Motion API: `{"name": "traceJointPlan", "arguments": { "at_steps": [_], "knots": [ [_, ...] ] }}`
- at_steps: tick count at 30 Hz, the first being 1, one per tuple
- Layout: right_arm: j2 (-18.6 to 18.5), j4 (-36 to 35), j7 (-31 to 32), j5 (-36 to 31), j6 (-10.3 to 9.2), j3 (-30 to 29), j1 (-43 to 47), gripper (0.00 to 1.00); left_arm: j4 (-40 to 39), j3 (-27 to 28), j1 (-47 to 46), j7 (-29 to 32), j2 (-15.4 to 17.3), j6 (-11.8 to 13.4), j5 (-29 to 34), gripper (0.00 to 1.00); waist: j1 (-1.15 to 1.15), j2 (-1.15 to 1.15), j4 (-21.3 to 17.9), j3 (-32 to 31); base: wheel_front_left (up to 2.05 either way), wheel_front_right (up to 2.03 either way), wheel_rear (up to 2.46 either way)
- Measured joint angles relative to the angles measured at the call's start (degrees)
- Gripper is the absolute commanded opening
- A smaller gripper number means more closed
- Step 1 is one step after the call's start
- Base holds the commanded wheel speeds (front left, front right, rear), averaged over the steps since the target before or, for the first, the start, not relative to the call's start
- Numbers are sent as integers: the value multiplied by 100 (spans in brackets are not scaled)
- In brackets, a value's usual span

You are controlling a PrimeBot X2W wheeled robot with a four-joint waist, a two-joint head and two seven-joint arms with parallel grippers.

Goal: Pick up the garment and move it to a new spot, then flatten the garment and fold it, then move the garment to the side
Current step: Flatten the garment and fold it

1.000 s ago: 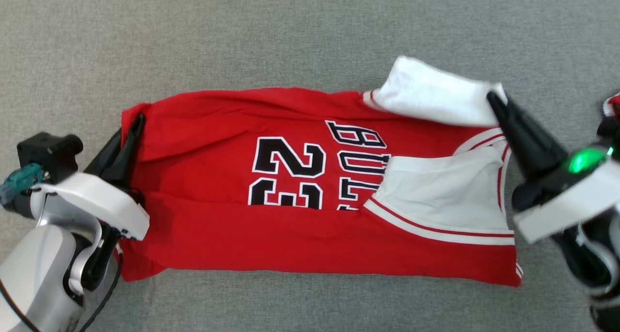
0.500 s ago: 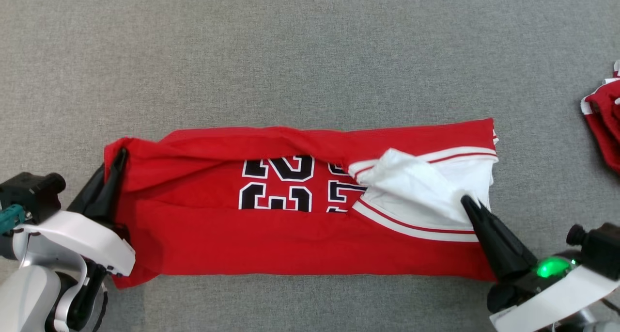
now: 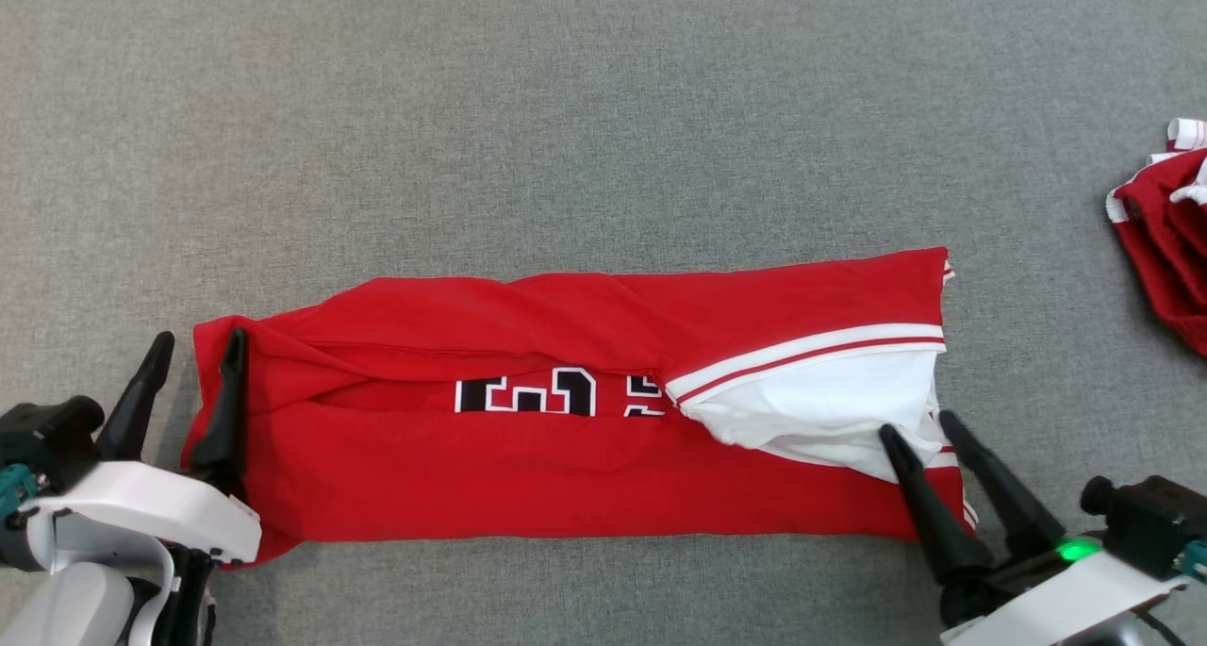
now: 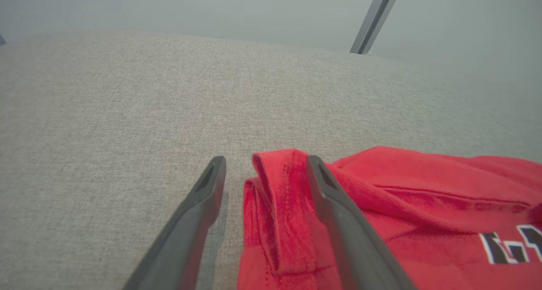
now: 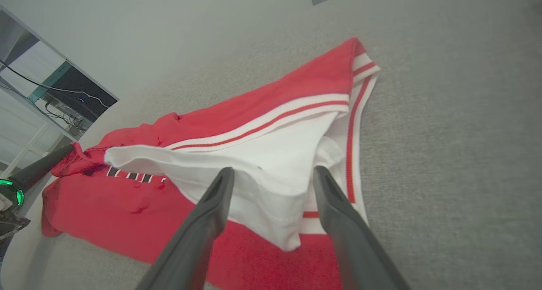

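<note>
Now, jersey point(image 3: 566, 476): red, white-trimmed, folded into a long band on the grey surface point(image 3: 566, 108).
Writing: black numerals point(image 3: 528, 396), mostly folded under, unreadable.
Left tool point(image 3: 200, 337): wide open, straddling the jersey's end, gripping nothing.
Right tool point(image 3: 917, 422): wide open at the white lining, gripping nothing.

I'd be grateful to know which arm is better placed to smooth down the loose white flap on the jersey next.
Likely the right: the right gripper stands open with the white flap between its fingers at the jersey's right end, while the left gripper stands open at the opposite red edge.
</note>
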Motion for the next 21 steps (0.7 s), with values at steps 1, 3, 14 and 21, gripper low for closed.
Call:
{"name": "traceJointPlan", "arguments": {
  "at_steps": [1, 3, 14, 21],
  "knots": [
    [0, 0, 0, 0, 0, 0, 0, 100, 0, 0, 0, 0, 0, 0, 0, 100, 0, 0, 0, 0, 0, 0, 0],
    [0, 0, -140, -211, 0, -144, -25, 100, -20, 42, 47, -169, -99, 42, 31, 100, 0, 0, 0, -41, 0, 0, 0],
    [348, -372, -655, -1144, 0, -1403, -410, 100, -861, 855, 92, -452, -610, 288, 820, 100, 0, 0, 75, -280, 0, 0, 0],
    [334, -425, -453, -1635, 0, -1760, -584, 100, -1444, 1351, 280, -457, -931, 126, 1661, 100, 0, 0, 167, -449, 0, 0, 0]
  ]
}}
